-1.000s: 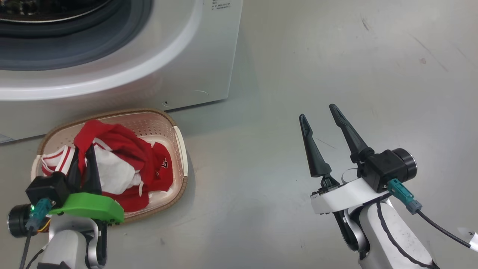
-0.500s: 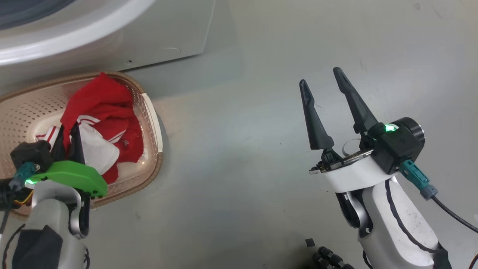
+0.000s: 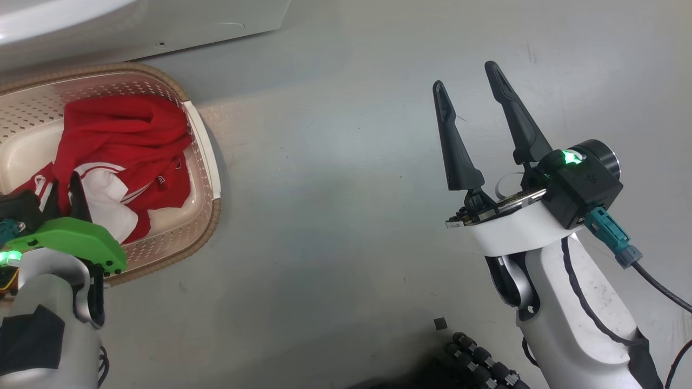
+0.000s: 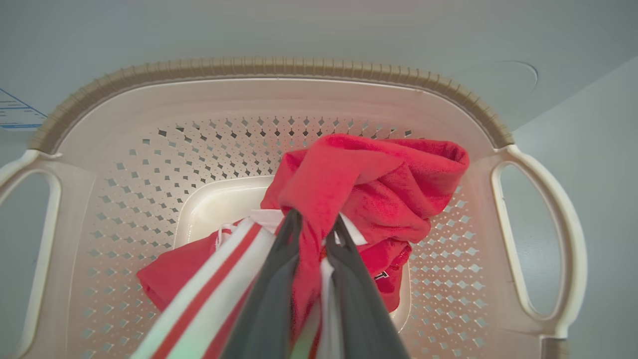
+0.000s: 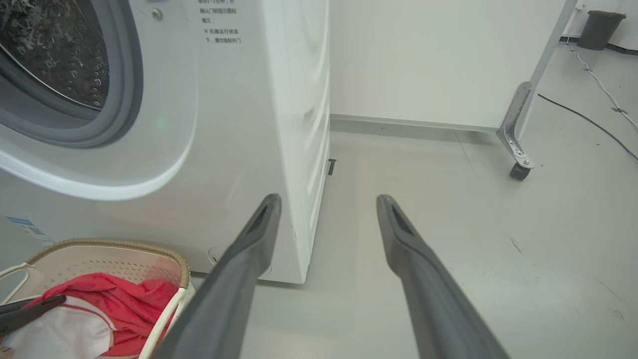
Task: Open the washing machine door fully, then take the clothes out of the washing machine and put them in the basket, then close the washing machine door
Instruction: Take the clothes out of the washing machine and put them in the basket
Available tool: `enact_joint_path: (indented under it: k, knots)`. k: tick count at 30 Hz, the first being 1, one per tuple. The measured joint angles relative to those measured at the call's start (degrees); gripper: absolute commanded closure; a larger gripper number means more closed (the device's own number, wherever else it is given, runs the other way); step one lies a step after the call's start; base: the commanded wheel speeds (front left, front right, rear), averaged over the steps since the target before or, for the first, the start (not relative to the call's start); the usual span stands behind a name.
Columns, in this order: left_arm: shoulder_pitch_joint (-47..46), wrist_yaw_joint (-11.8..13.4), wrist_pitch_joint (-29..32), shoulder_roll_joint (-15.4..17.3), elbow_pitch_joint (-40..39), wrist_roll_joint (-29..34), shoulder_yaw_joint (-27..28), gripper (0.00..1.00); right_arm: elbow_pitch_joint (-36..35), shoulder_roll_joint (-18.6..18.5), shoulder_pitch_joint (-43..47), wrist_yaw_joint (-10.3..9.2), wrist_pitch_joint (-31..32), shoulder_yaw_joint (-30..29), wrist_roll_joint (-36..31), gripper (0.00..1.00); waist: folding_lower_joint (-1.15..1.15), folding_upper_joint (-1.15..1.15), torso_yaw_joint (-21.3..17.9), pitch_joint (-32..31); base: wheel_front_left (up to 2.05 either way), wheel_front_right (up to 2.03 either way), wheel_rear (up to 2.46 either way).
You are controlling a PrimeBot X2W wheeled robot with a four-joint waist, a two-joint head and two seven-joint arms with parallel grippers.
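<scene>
Left gripper [image 4: 316,227]: closed on a fold of the clothes, with red cloth pinched between its two fingers. It sits over the near part of the basket, fingers pointing in towards the far wall.
Right gripper [image 3: 465,76]: open, fingers spread with nothing between them. It hangs over bare floor, well to the right of the basket.
Clothes [image 3: 124,135]: in the basket. A red bunch is piled towards the right and far side, the white part with striped trim lies nearer, and the pinched fold rises from the heap while the rest lies on the bottom.
Basket [image 3: 203,156]: on the floor at the left, just in front of the machine's base. Its far rim is close to the white front panel and both handles are free.
Machine [image 5: 239,124]: beyond the basket, at the far left. Its grey ring [image 5: 127,75] and steel drum [image 5: 50,45] are uncovered in the right wrist view, and a blue label [image 4: 15,112] is low on the front, above the basket's left end.
Floor [image 3: 335,216]: pale grey and scuffed.
Far right: a white panel on a caster [image 5: 518,172], with a dark bin [image 5: 600,27] and a cable beyond it.
</scene>
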Motion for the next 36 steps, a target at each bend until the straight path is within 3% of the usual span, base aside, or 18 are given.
enact_joint_path:
  k: [2, 3, 4, 14, 20, 36]
  knots:
    - [-0.65, -0.16, -0.45, 0.00, 1.36, -0.03, -0.04, 0.54, 0.44, 0.00, -0.15, 0.00, 0.00, -0.05, 0.00, 0.00, 0.00, 0.00, 0.28, -0.10, 0.00, 0.00, 0.00]
    - [-0.81, -0.26, -0.65, -0.02, 2.00, -0.04, -0.07, 0.21, 0.66, 0.01, -0.16, 0.00, 0.00, -0.07, 0.00, 0.00, 0.00, 0.00, 0.43, -0.26, 0.00, 0.00, 0.00]
    - [-0.94, -0.31, -1.01, -0.12, 2.49, -0.09, -0.05, 0.00, 0.81, 0.01, -0.16, -0.01, 0.00, -0.12, 0.00, 0.00, 0.00, 0.00, 0.57, -0.45, 0.00, 0.00, 0.00]
    - [-2.16, -1.63, -3.55, -3.31, 5.78, -1.97, 0.26, 0.00, 2.99, 0.01, -0.16, -0.08, 0.00, -1.12, -0.02, 0.00, 0.00, 0.00, 2.54, -3.79, 0.00, 0.00, 0.00]
    - [-1.97, -3.65, -4.71, -4.78, 4.69, -1.93, -0.46, 0.00, 5.37, 0.00, -0.04, 0.01, 0.00, -2.65, -0.29, 0.00, 0.00, 0.00, 4.00, -7.34, 0.00, 0.00, 0.00]
    - [3.83, -5.58, -4.71, -6.64, -14.34, 1.67, -1.40, 0.00, 10.34, -0.15, 4.97, 0.02, 0.00, -6.30, -0.76, 0.00, -0.01, 0.00, 10.00, -19.29, 0.00, 0.00, 0.00]
